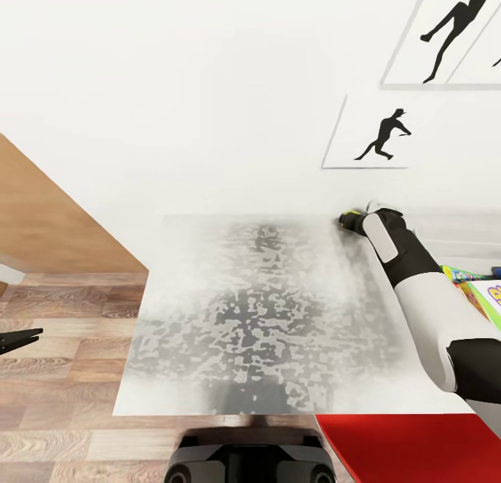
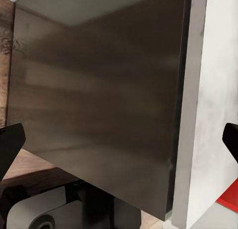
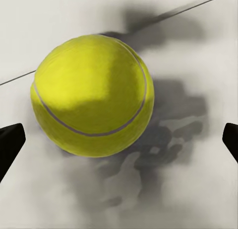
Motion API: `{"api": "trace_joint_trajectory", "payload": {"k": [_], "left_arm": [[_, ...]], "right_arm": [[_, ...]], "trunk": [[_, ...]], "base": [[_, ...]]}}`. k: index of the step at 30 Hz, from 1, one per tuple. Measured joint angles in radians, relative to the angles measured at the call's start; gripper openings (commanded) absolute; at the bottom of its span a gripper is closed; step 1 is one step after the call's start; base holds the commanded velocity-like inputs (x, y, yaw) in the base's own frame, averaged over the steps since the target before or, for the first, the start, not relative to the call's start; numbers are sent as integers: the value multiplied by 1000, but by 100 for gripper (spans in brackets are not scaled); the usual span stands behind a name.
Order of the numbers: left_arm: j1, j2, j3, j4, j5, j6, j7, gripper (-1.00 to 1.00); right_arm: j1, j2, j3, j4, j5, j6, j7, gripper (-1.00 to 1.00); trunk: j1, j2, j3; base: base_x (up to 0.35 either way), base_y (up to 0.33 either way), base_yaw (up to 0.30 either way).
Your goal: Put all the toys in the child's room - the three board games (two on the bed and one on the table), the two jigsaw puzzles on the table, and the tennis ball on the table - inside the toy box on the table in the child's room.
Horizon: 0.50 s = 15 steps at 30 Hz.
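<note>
Tennis ball point(image 3: 91, 95) on table point(image 1: 209, 330), just ahead between right gripper's point(image 3: 119, 144) spread fingers point(image 3: 10, 144), toward 11 o'clock, ungrasped.

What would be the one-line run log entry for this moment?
phase: reach | right hand: open, at tennis ball on table, far edge | left hand: open, idle beside table

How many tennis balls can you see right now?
1. The tennis ball sits on the table at its far edge by the wall, just ahead of the open right pincer. More toys at the right edge are cut off.
</note>
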Motion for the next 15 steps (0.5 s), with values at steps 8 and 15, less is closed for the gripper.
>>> {"api": "trace_joint_trajectory", "payload": {"k": [8,15], "left_arm": [[0,0,0,0,0,0,0,100],[0,0,0,0,0,0,0,100]], "right_arm": [[-1,1,-1,0,2,1,-1,100],[-12,1,-3,0,3,0,0,100]], "trunk": [[0,0,0],[0,0,0]], "base": [[0,0,0],[0,0,0]]}}
